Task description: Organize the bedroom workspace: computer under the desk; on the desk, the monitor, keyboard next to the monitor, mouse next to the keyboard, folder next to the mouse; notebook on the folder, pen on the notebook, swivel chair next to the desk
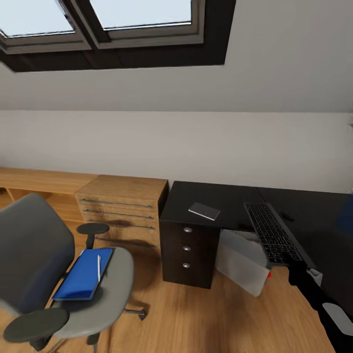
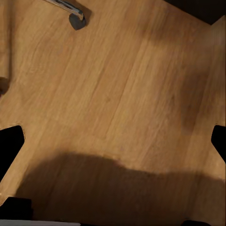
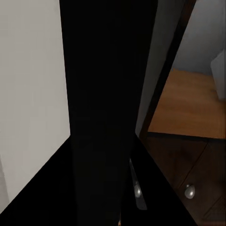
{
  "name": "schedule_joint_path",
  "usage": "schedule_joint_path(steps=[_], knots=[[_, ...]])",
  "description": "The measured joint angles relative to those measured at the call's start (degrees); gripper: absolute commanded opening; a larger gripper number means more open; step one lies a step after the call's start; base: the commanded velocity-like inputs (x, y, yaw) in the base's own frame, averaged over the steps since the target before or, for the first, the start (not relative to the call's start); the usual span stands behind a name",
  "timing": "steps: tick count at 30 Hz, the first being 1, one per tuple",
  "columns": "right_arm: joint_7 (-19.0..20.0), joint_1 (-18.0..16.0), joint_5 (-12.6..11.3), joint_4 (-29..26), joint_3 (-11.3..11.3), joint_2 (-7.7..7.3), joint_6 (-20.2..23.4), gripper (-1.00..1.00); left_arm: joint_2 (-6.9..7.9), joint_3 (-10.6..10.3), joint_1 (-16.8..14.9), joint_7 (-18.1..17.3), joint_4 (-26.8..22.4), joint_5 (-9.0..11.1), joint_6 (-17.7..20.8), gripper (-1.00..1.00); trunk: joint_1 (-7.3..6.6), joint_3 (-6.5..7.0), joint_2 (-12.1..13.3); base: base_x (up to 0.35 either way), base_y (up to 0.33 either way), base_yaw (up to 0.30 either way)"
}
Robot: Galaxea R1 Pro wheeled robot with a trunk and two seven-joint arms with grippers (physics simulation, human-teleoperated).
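Observation:
The grey swivel chair (image 1: 29, 255) stands at the left with the blue folder (image 1: 81, 277) on its seat and the white pen (image 1: 99, 267) lying on the folder. On the black desk (image 1: 220, 198) lie the dark notebook (image 1: 204, 211) and, further right, the small black mouse (image 1: 288, 214). The keyboard (image 1: 272, 233) juts out past the desk's front edge, and my right gripper (image 1: 295, 270) is shut on its near end. It shows as a broad black band (image 3: 103, 117) in the right wrist view. The grey computer (image 1: 242, 262) sits under the desk. My left gripper (image 2: 113, 141) is open above bare floor.
A light wooden drawer unit (image 1: 122, 206) stands against the desk's left side, with a low wooden shelf (image 1: 34, 184) beyond it. A chair caster (image 2: 77, 21) shows on the floor. Something blue (image 1: 347, 215) sits at the right edge. Wooden floor lies in front of the desk.

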Motion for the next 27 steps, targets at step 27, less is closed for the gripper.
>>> schedule_joint_path(steps=[27], knots=[[-0.1, 0.0, 0.0, -0.1, 1.2, 1.83, -0.1, -1.00, -0.01, 0.0, 0.0, 0.0, 0.0, 0.0, 0.0, 1.00, -0.01, 0.00, 0.0, -0.303, 0.087, -0.052]])
